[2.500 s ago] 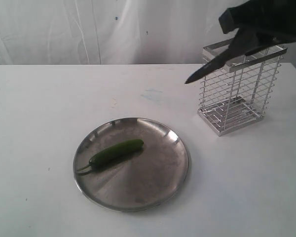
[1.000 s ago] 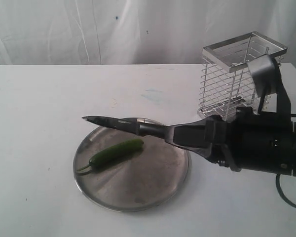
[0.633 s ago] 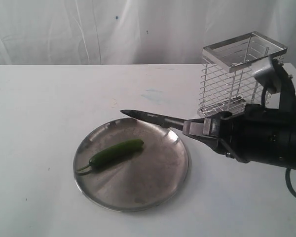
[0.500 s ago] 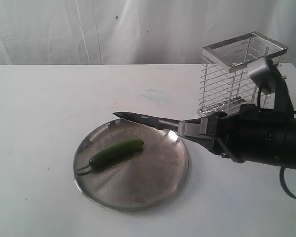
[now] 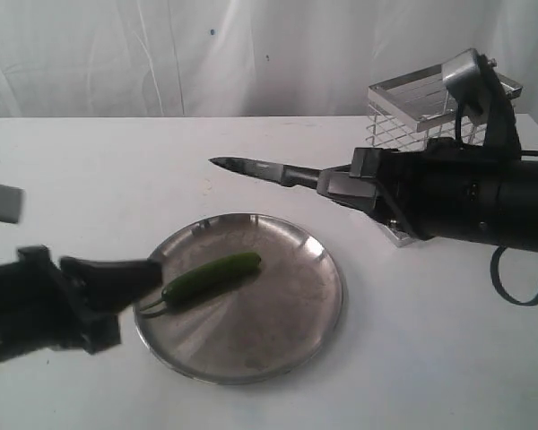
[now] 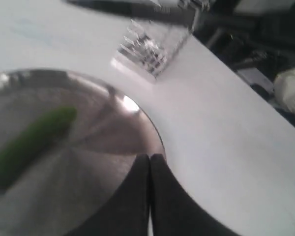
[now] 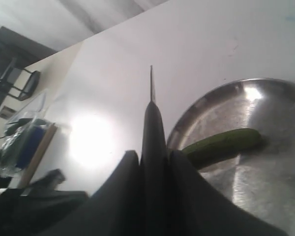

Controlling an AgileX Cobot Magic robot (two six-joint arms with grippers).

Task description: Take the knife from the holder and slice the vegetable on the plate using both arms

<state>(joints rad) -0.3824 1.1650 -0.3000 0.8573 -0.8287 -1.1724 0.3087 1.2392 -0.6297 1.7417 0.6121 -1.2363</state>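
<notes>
A: Exterior, what did you get?
B: Right gripper [image 5: 336, 182] pinched the knife [image 5: 267, 168] by the handle. Blade was about level, tip pointing to the view's left, off the table [image 5: 430, 358] on the far side of the plate [image 5: 278, 331].
A: Chilli?
B: Chilli [image 5: 211, 276] lay on the plate, left of centre, stem toward the near-left rim. Uncut.
A: Holder?
B: Holder [image 5: 408, 90] stood at far right, mostly hidden behind the right arm. Only the rim and some wire showed.
A: Left side?
B: Left gripper [image 5: 151, 270] was well above the table, in line with the plate's left edge and the chilli's stem end. Couldn't tell contact from there.
A: Left wrist?
B: Blurred. The 2 fingers [image 6: 130, 196] were pressed together, nothing between them, over bare plate [image 6: 148, 125]. Chilli [image 6: 34, 140] was clear of them, so no contact. Holder [image 6: 150, 46] was a smear beyond the rim, with the knife [image 6: 118, 7] a dark streak past it.
A: Right wrist?
B: The 2 fingers [image 7: 123, 189] clamped the handle from either side. Knife [image 7: 154, 132] ran straight out, blade edge-on, tip seen against the table [image 7: 211, 44] just beside the plate's rim. Chilli [image 7: 221, 145] lay on the plate [image 7: 270, 196], off to 1 side of the blade, not under it.
</notes>
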